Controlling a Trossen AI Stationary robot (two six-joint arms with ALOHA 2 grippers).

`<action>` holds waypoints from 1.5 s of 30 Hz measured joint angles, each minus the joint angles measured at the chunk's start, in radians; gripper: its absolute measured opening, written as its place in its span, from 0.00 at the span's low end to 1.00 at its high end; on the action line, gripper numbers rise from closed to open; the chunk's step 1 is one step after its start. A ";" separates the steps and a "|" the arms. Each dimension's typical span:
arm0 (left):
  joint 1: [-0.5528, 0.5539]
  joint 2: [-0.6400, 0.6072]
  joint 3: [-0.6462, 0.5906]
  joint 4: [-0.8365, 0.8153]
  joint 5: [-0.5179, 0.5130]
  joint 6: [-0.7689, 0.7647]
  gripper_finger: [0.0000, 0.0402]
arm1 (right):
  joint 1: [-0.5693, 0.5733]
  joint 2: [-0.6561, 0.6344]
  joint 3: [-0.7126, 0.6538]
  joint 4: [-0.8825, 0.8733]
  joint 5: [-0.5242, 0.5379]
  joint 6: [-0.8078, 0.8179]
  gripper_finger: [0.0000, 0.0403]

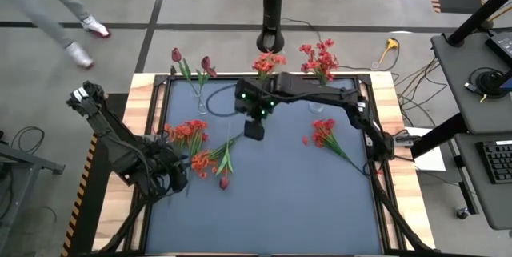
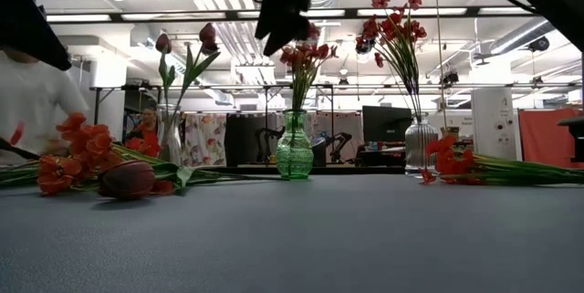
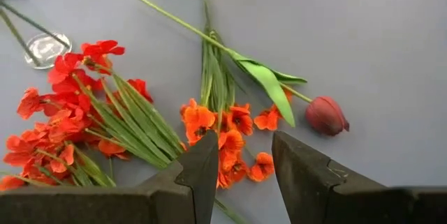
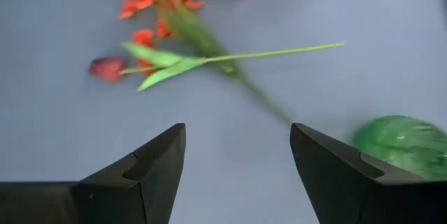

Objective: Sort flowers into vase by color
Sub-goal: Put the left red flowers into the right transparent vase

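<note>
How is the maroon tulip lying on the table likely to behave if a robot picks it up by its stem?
The maroon tulip would probably droop at the bud end: its stem is long and thin, with the bud's weight at one tip. It looks light, so it may swing or twist. Its leaf lies near the orange flowers, so neighbours might get dragged along.

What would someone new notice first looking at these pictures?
Probably the splashes of red on the dark blue mat: loose orange-red flower clusters and one maroon tulip bud lying at the left, another red bunch at the right. Behind them stand three vases already holding flowers, the ribbed green glass vase in the middle. The open right gripper hangs over the mat's centre.
</note>
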 joint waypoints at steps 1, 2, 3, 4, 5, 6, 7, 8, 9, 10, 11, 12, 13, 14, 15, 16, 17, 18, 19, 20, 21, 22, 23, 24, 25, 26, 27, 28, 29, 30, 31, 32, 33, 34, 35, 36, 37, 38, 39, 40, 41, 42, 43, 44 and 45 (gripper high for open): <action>0.006 0.000 0.000 0.000 0.010 -0.007 0.30 | 0.012 -0.005 0.000 -0.020 0.000 0.000 0.62; 0.011 0.000 0.000 -0.001 0.023 -0.021 0.30 | 0.024 -0.010 0.000 -0.044 0.000 0.002 0.62; 0.014 0.000 0.000 -0.001 0.037 -0.036 0.30 | 0.036 -0.017 0.000 -0.073 -0.001 0.008 0.62; 0.015 0.001 0.000 -0.001 0.050 -0.052 0.30 | 0.047 -0.022 0.000 -0.106 0.000 0.014 0.62; 0.014 0.003 0.000 -0.001 0.059 -0.070 0.30 | 0.059 -0.026 0.000 -0.138 0.000 0.019 0.62; 0.014 0.007 0.000 0.000 0.069 -0.086 0.30 | 0.072 -0.032 0.000 -0.173 0.000 0.024 0.62; 0.014 0.012 0.000 0.000 0.081 -0.101 0.30 | 0.084 -0.037 0.000 -0.208 0.000 0.030 0.62; 0.014 0.020 0.000 0.000 0.085 -0.116 0.30 | 0.097 -0.041 0.000 -0.237 0.000 0.036 0.62; 0.014 0.029 0.000 0.003 0.093 -0.129 0.30 | 0.111 -0.048 -0.001 -0.264 0.000 0.036 0.62; 0.015 0.039 0.000 0.008 0.106 -0.140 0.30 | 0.125 -0.055 -0.002 -0.287 0.000 0.037 0.62; 0.014 0.053 0.000 0.013 0.115 -0.150 0.30 | 0.139 -0.060 -0.002 -0.304 0.000 0.041 0.62; 0.014 0.067 0.000 0.026 0.128 -0.158 0.30 | 0.152 -0.068 -0.002 -0.314 0.000 0.048 0.62; 0.014 0.082 0.001 0.042 0.137 -0.161 0.30 | 0.165 -0.076 -0.002 -0.320 0.000 0.060 0.62; 0.014 0.100 0.005 0.061 0.141 -0.161 0.30 | 0.180 -0.083 -0.003 -0.322 0.000 0.071 0.62; 0.014 0.117 0.012 0.089 0.142 -0.159 0.30 | 0.194 -0.093 -0.005 -0.321 0.000 0.077 0.62; 0.012 0.135 0.022 0.110 0.142 -0.154 0.30 | 0.209 -0.102 -0.007 -0.322 0.001 0.078 0.62; 0.012 0.155 0.034 0.124 0.143 -0.149 0.30 | 0.224 -0.112 -0.009 -0.322 0.001 0.080 0.62; 0.011 0.176 0.047 0.125 0.145 -0.142 0.30 | 0.238 -0.126 -0.012 -0.321 0.004 0.085 0.62; 0.008 0.198 0.064 0.122 0.152 -0.139 0.30 | 0.253 -0.139 -0.018 -0.318 0.018 0.097 0.62; 0.007 0.219 0.082 0.119 0.156 -0.133 0.30 | 0.268 -0.152 -0.024 -0.312 0.046 0.113 0.62; 0.006 0.241 0.102 0.116 0.158 -0.128 0.30 | 0.284 -0.167 -0.033 -0.305 0.086 0.127 0.62; 0.006 0.262 0.120 0.107 0.159 -0.126 0.30 | 0.300 -0.181 -0.049 -0.301 0.130 0.142 0.62; 0.006 0.283 0.137 0.094 0.159 -0.125 0.30 | 0.314 -0.199 -0.071 -0.292 0.174 0.154 0.62; 0.006 0.304 0.154 0.084 0.161 -0.125 0.30 | 0.328 -0.218 -0.098 -0.279 0.208 0.171 0.62; 0.005 0.325 0.171 0.075 0.162 -0.125 0.30 | 0.340 -0.237 -0.125 -0.265 0.234 0.184 0.62; 0.005 0.343 0.187 0.064 0.166 -0.125 0.30 | 0.351 -0.261 -0.159 -0.248 0.252 0.200 0.62; 0.004 0.362 0.202 0.048 0.168 -0.127 0.30 | 0.360 -0.284 -0.197 -0.225 0.265 0.211 0.62; 0.003 0.380 0.216 0.030 0.173 -0.135 0.30 | 0.369 -0.310 -0.236 -0.193 0.274 0.224 0.62; 0.002 0.396 0.228 0.014 0.183 -0.148 0.30 | 0.376 -0.340 -0.279 -0.157 0.282 0.231 0.62; 0.002 0.411 0.241 -0.004 0.190 -0.166 0.30 | 0.382 -0.368 -0.324 -0.122 0.288 0.240 0.62; 0.002 0.422 0.250 -0.026 0.201 -0.186 0.30 | 0.387 -0.394 -0.370 -0.088 0.289 0.248 0.62; 0.001 0.432 0.259 -0.047 0.217 -0.211 0.30 | 0.391 -0.425 -0.417 -0.053 0.289 0.253 0.62; -0.001 0.441 0.266 -0.068 0.230 -0.237 0.30 | 0.394 -0.453 -0.466 -0.014 0.289 0.262 0.62; 0.000 0.448 0.270 -0.088 0.242 -0.262 0.30 | 0.395 -0.480 -0.512 0.022 0.289 0.279 0.62; -0.001 0.451 0.271 -0.099 0.248 -0.285 0.30 | 0.396 -0.509 -0.558 0.051 0.289 0.293 0.62; -0.001 0.452 0.271 -0.107 0.258 -0.304 0.30 | 0.396 -0.535 -0.603 0.078 0.289 0.308 0.62; -0.001 0.452 0.271 -0.109 0.259 -0.320 0.30 | 0.396 -0.561 -0.643 0.099 0.290 0.322 0.62; -0.001 0.452 0.270 -0.106 0.259 -0.335 0.30 | 0.396 -0.585 -0.682 0.118 0.291 0.337 0.62; -0.001 0.452 0.266 -0.107 0.260 -0.352 0.30 | 0.396 -0.605 -0.719 0.132 0.291 0.353 0.62; -0.001 0.452 0.262 -0.108 0.261 -0.370 0.30 | 0.396 -0.627 -0.754 0.144 0.292 0.366 0.62; -0.001 0.452 0.258 -0.112 0.267 -0.385 0.30 | 0.396 -0.645 -0.787 0.158 0.292 0.383 0.62; -0.001 0.452 0.254 -0.119 0.279 -0.403 0.30 | 0.396 -0.662 -0.818 0.172 0.292 0.397 0.62; 0.000 0.452 0.251 -0.138 0.293 -0.427 0.30 | 0.396 -0.677 -0.845 0.183 0.291 0.410 0.62; 0.000 0.452 0.244 -0.165 0.302 -0.458 0.30 | 0.396 -0.692 -0.868 0.195 0.291 0.415 0.62; 0.002 0.452 0.237 -0.188 0.308 -0.491 0.30 | 0.396 -0.704 -0.890 0.210 0.291 0.420 0.62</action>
